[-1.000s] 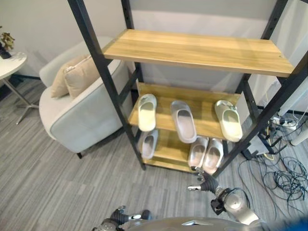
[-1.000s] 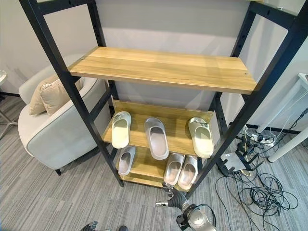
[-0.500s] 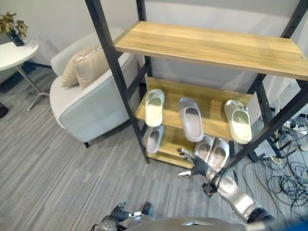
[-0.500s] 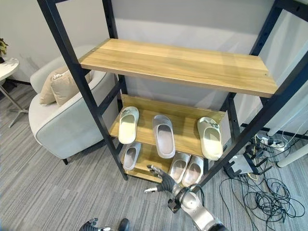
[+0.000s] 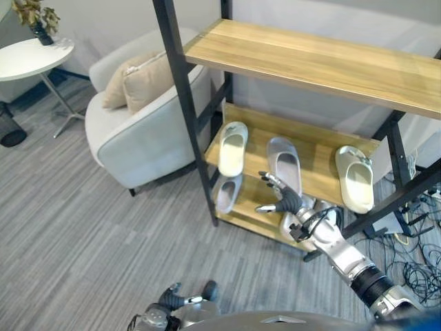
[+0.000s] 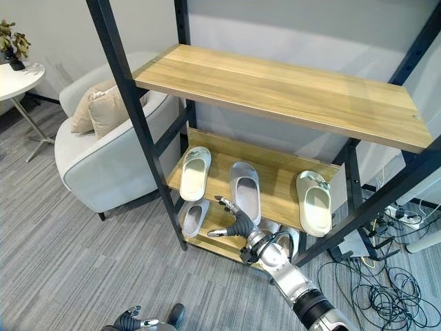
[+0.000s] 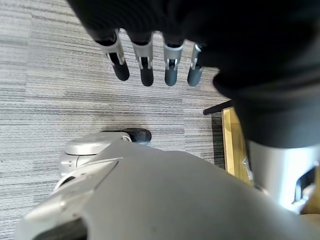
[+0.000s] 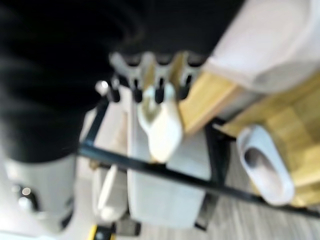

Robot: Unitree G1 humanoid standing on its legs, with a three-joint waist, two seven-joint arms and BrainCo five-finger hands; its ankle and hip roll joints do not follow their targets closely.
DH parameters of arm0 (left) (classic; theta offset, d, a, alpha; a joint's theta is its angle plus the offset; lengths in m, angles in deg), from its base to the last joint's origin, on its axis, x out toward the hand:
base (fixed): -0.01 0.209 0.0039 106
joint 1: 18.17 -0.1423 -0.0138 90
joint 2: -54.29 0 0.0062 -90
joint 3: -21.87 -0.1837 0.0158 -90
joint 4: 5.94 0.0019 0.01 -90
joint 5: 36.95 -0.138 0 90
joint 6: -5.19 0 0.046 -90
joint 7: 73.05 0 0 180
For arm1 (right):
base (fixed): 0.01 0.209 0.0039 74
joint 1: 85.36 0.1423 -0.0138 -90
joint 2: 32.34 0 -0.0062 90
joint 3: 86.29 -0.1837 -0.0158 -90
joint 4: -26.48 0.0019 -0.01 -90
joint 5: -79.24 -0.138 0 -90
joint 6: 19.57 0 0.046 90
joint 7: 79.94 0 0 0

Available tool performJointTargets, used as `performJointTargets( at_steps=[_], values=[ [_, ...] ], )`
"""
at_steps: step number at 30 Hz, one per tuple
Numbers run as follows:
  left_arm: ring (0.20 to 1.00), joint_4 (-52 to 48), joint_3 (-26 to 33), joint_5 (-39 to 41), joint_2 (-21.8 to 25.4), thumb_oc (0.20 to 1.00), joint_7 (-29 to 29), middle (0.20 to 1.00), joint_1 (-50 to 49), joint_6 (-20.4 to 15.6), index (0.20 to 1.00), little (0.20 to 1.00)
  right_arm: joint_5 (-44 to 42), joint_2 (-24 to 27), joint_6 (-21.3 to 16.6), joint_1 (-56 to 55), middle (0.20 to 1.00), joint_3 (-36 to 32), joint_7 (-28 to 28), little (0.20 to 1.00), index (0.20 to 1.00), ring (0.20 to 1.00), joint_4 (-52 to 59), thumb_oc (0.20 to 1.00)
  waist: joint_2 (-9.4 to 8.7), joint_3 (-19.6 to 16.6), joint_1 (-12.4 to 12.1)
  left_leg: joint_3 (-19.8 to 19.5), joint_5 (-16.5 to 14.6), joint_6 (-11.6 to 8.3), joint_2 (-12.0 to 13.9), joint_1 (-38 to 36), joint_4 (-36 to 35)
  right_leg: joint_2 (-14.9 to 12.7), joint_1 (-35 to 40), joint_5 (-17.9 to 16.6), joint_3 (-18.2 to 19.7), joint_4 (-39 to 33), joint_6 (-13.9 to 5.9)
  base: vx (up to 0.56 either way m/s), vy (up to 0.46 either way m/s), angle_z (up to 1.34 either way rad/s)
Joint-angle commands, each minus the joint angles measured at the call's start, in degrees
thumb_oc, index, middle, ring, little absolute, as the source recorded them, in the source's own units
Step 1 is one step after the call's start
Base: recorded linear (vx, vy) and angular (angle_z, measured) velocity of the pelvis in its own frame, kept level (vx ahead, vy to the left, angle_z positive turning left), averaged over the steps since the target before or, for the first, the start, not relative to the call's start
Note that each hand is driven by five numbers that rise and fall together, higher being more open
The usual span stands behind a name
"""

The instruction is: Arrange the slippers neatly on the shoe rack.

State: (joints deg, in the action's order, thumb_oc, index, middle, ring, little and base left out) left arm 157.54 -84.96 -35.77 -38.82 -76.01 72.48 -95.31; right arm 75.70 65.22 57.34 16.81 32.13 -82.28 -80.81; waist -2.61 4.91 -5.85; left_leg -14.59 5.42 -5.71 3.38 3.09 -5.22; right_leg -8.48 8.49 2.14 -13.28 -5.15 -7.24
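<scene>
The wooden shoe rack (image 5: 310,62) has black posts. Its middle shelf carries a cream slipper (image 5: 233,148) at the left, a grey slipper (image 5: 284,164) in the middle and a second cream slipper (image 5: 356,178) at the right. On the bottom shelf lies a grey slipper (image 5: 226,194) at the left, and a pale pair (image 6: 282,241) shows partly behind my right arm. My right hand (image 5: 282,200) is open with spread fingers, just in front of the middle shelf's edge, below the grey slipper and holding nothing. My left hand (image 5: 165,303) hangs low over the carpet, its fingers (image 7: 145,70) straight.
A pale armchair (image 5: 138,131) with a beige cushion stands left of the rack. A round white side table (image 5: 34,58) is at the far left. Loose cables (image 5: 420,262) lie on the floor at the right. The rack's front left post (image 5: 189,124) stands close to my right hand.
The camera has shifted. My right hand has risen from near the floor and reached forward to the front edge of the middle shelf. The slippers have not moved.
</scene>
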Motion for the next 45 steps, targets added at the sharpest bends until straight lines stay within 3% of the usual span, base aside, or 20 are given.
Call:
performJointTargets(
  at_steps=[1,3,4,5,9,22,31,45],
  values=[
    [1.0,4.27,-2.5,-3.12,-3.5,1.0,-1.1,1.0,1.17,-0.72,1.0,1.0,6.39,1.46,-4.41,3.91,1.0,-3.24,-6.05,1.0,1.0,1.0,2.61,1.0,-0.36,-0.51,-1.51,2.98,-3.39,1.36,0.49,-0.45,0.22,-3.49,-1.63,-0.08,1.78,2.89,-2.39,0.04,0.018,0.17],
    [1.0,4.13,-2.48,-3.36,-3.55,1.0,-1.36,1.0,0.96,-0.79,1.0,1.0,10.22,2.03,-4.09,4.23,1.0,-3.97,-8.49,1.0,1.0,1.0,2.17,1.0,-0.37,-0.55,-1.62,2.95,-3.45,1.42,0.38,-0.36,0.22,-3.53,-1.6,-0.09,1.66,2.82,-2.42,0.01,0.005,0.02],
    [1.0,3.84,-2.08,-3.86,-3.65,1.0,-1.91,1.0,0.89,-0.74,1.0,1.0,19.32,3.5,-2.64,4.93,1.0,-4.57,-12.69,1.0,1.0,1.0,1.6,1.0,-0.39,-0.51,-1.87,2.78,-3.57,1.47,0.32,-0.25,0.22,-3.53,-1.55,-0.03,1.49,2.68,-2.49,0.0,0.0,0.0],
    [1.0,3.36,-2.17,-4.26,-3.62,1.0,-2.29,1.0,0.85,-0.86,1.0,1.0,21.91,3.98,-2.24,4.94,1.0,-5.02,-14.01,1.0,1.0,1.0,1.26,1.0,-0.39,-0.42,-1.95,2.67,-3.63,1.53,0.28,-0.19,0.22,-3.51,-1.55,-0.05,1.33,2.59,-2.5,0.03,0.0,0.01],
    [1.0,2.42,-2.95,-4.51,-3.71,1.0,-3.07,1.0,1.03,-1.16,1.0,1.0,25.94,4.07,0.44,6.5,1.0,-7.27,-19.01,1.0,1.0,1.0,-2.28,1.0,-0.37,-0.08,-2.37,2.46,-3.51,1.58,0.08,0.53,0.22,-3.48,-1.85,-0.34,1.18,1.98,-2.56,0.0,0.0,0.0],
    [1.0,1.85,-4.26,-4.36,-3.7,1.0,-4.22,1.0,2.3,-1.66,1.0,1.0,26.08,6.09,2.58,8.09,1.0,-13.24,-26.65,1.0,1.0,1.0,-7.23,1.0,-0.55,1.1,-2.79,1.98,-3.3,1.6,-0.27,2.4,0.22,-3.34,-2.66,-0.78,0.79,0.89,-2.66,0.01,0.003,0.05],
    [1.0,1.44,-4.94,-4.04,-4.13,1.0,-4.59,1.0,2.7,-1.8,1.0,1.0,25.6,6.37,3.95,7.95,1.0,-14.56,-28.45,1.0,1.0,1.0,-10.26,1.0,-0.73,1.63,-2.5,2.09,-3.46,1.49,-0.25,2.76,0.22,-3.21,-3.19,-0.74,0.69,0.81,-2.68,0.02,-0.001,0.0],
    [1.0,1.54,-5.19,-0.5,-4.02,1.0,-7.17,1.0,4.06,-2.18,1.0,1.0,17.1,4.96,3.69,16.29,1.0,-14.5,-32.46,1.0,1.0,1.0,-19.15,1.0,-0.56,4.41,-4.32,1.13,-2.28,1.43,-1.16,7.17,0.22,-3.51,-6.6,-1.87,0.09,0.41,-3.09,0.0,0.008,0.02]
  ],
)
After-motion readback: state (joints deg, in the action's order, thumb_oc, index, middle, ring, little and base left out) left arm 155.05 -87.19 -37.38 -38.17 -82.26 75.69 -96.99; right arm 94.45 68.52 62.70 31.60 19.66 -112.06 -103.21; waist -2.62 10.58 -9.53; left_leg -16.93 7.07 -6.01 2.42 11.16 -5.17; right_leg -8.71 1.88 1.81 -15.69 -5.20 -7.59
